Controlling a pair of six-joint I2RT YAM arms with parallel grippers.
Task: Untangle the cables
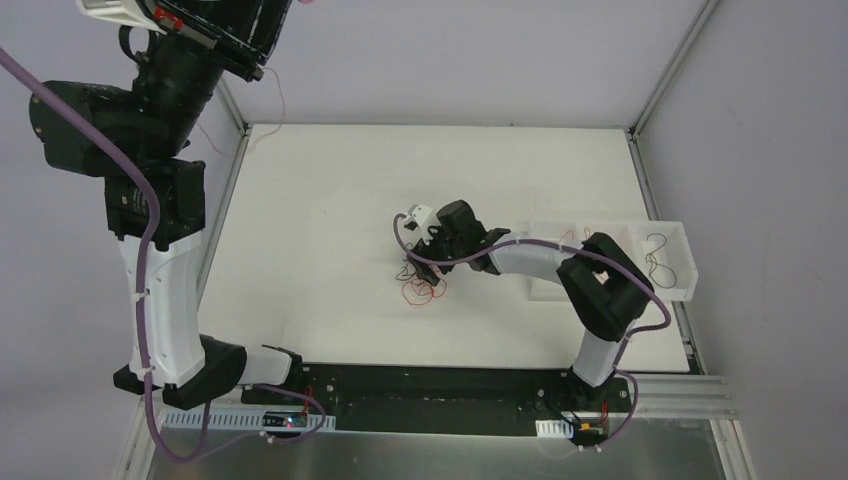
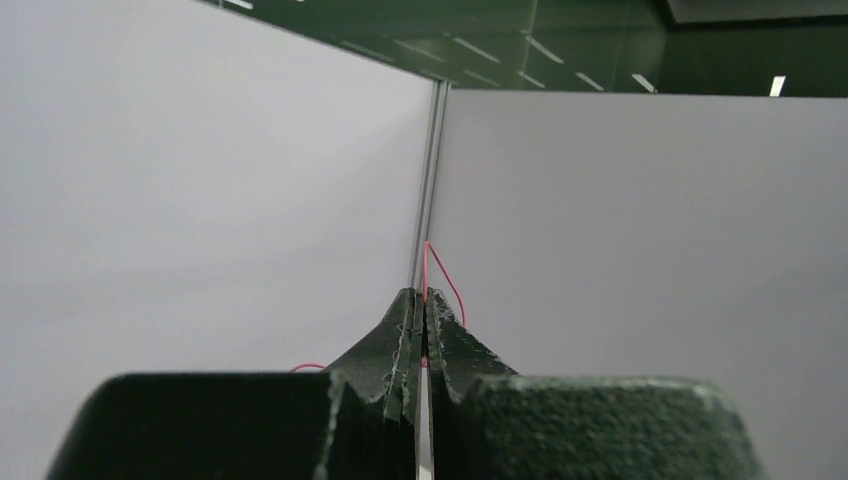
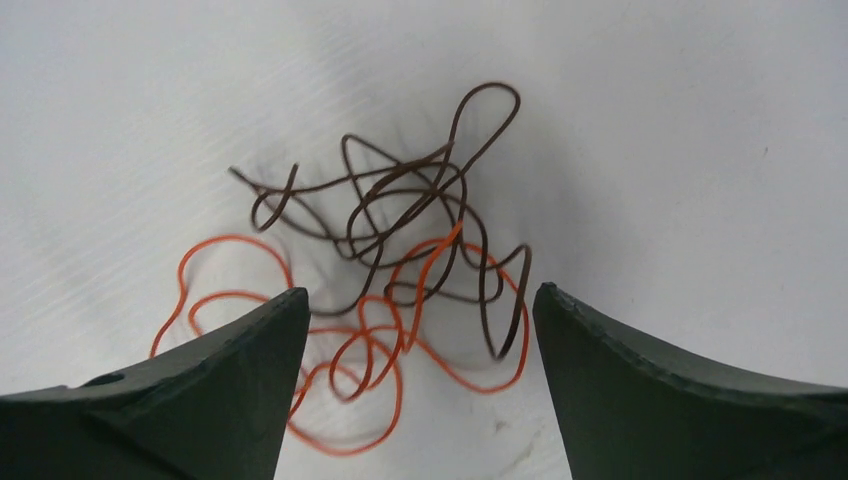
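left gripper holding high, jaws pinching one red strand | right gripper hovering, jaws spread, over wad of cables lying on table

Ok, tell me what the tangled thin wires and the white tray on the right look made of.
Tangled thin orange and dark brown wires: likely plastic-insulated, smooth, slightly glossy; they hold loose springy loops. White rectangular tray: seemingly translucent plastic, matte, with thin pale walls; too small in view to be sure.
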